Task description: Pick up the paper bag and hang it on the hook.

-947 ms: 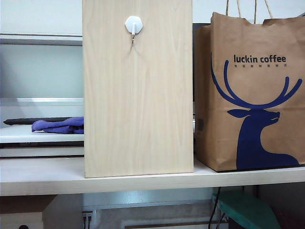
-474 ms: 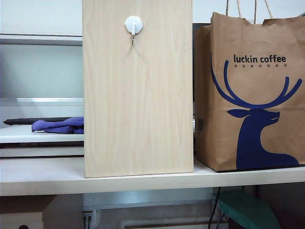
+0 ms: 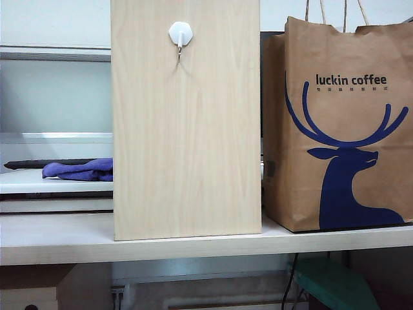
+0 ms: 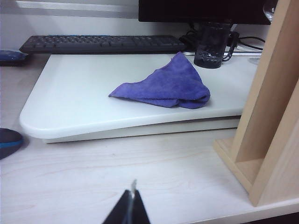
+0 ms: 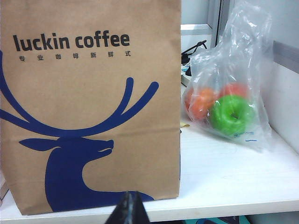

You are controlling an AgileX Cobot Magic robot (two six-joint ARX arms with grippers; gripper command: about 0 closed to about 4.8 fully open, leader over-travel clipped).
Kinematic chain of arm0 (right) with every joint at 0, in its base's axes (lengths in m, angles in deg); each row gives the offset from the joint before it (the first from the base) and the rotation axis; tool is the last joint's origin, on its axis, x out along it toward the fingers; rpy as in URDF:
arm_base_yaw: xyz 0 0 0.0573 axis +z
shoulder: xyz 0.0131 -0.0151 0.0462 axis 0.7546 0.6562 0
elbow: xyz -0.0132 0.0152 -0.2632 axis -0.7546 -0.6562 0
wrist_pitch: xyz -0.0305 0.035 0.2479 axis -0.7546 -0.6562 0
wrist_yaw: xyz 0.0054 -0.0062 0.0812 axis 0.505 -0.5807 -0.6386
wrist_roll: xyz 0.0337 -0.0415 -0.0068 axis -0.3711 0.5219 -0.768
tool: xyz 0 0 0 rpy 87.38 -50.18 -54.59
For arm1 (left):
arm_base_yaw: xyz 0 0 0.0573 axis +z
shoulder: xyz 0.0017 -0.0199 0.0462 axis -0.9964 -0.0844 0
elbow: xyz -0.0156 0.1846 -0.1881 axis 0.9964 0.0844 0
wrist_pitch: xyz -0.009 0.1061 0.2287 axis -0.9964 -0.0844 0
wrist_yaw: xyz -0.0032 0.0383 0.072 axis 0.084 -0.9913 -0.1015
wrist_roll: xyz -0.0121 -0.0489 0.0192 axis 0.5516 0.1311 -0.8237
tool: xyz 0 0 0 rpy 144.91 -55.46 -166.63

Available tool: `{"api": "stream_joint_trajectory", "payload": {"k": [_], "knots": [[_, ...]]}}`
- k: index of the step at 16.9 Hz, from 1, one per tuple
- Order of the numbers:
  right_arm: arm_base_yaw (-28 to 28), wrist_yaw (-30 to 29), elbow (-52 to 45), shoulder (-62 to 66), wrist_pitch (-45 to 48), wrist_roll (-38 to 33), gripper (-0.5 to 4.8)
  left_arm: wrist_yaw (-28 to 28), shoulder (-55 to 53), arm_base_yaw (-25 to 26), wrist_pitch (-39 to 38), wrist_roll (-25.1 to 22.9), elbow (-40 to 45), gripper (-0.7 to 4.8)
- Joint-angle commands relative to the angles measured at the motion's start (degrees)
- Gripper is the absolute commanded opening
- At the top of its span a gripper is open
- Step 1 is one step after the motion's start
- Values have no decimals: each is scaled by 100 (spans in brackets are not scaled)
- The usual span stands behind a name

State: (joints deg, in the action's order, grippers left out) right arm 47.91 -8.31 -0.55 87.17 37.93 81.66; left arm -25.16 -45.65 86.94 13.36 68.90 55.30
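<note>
- Standing upright on the right of the table, the bag sits beside the board with a narrow gap between them; its cord handles rise out of the top of the exterior view.
- High on the board's face sits the hook, a white pad with a thin metal hook under it, bare.
- My right gripper hangs low in front of the bag's deer print, apart from it, jaws pressed together on nothing.
- My left gripper hovers over the bare tabletop, tips also closed together and holding nothing.
- Neither of my grippers shows in the exterior view.
- Past the bag, in the right wrist view, a clear plastic bag with orange and green fruit rests on the table.
- On the left side a purple cloth lies crumpled on a white tray, with a keyboard and a dark cup behind it.
</note>
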Motion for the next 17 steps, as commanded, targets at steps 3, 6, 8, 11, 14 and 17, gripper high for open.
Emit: {"api": "stream_joint_trajectory", "payload": {"k": [3, 6, 8, 11, 14, 17], "knots": [[0, 11, -39, -7, 55, -7, -1, -15, 0, -992, 72, -22, -7, -5], [0, 7, -39, -7, 57, -17, -1, 13, 0, -2437, 70, -22, -7, -6], [0, 0, -39, -7, 57, -402, -1, 13, 0, -2990, 70, -22, -7, -6], [0, -243, -39, -7, 229, -1078, -1, 11, 0, -3368, 70, -22, -7, -6], [17, -1080, -39, -7, 1071, -1237, -1, 9, 0, -3390, 70, -22, -7, -6], [17, -1298, 114, 0, 2081, -1237, -1, 11, 0, -3388, 70, -22, -7, -5]]}}
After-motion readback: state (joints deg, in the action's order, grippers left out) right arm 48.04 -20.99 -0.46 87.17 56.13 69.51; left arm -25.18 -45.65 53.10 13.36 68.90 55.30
